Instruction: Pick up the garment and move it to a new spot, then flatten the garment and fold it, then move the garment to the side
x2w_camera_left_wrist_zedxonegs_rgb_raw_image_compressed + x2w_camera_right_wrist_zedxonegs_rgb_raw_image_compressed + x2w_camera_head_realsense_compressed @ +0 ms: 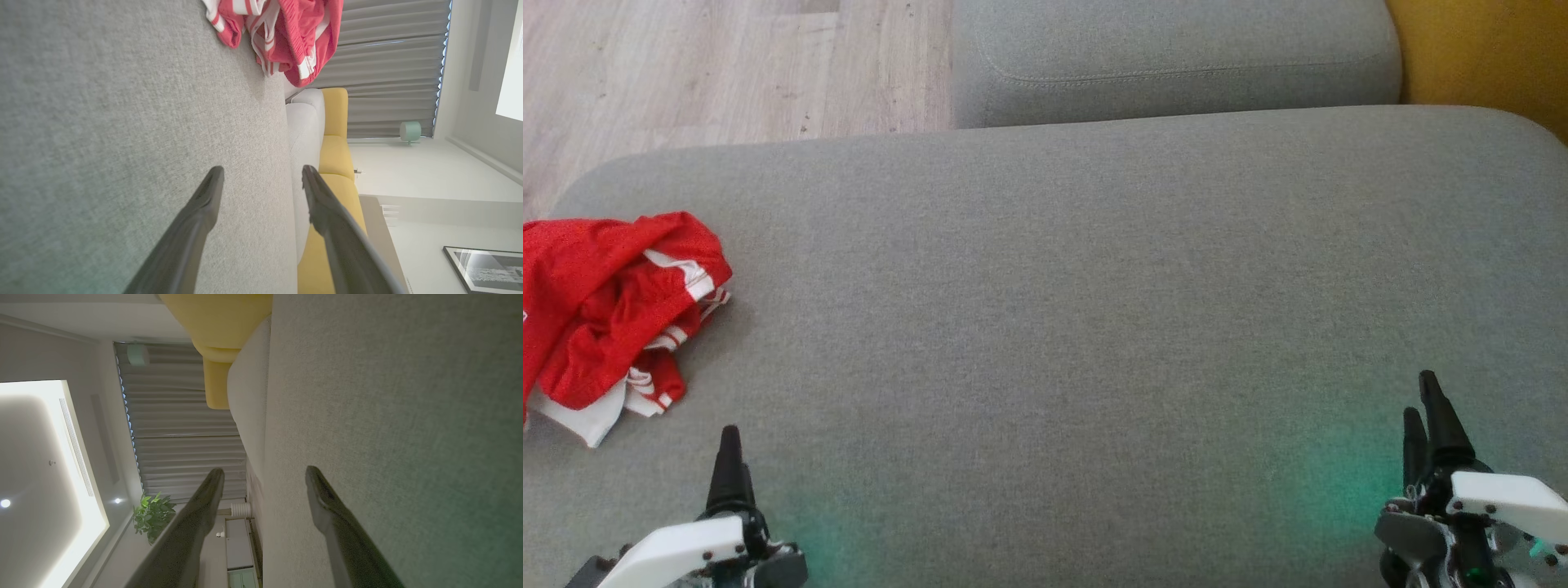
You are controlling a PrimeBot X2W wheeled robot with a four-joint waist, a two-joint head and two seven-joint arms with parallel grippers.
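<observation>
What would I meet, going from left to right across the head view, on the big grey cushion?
Crumpled red garment → left gripper, open → bare stretch of grey cushion → right gripper, open.

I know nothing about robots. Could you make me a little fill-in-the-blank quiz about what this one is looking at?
1. The crumpled garment is mostly ____ with white stripes.
2. It lies on a ____ cushion, on the robot's left.
3. The left end effector and the right end effector both stand ____, holding nothing.
Missing words: red; grey; open.
</observation>
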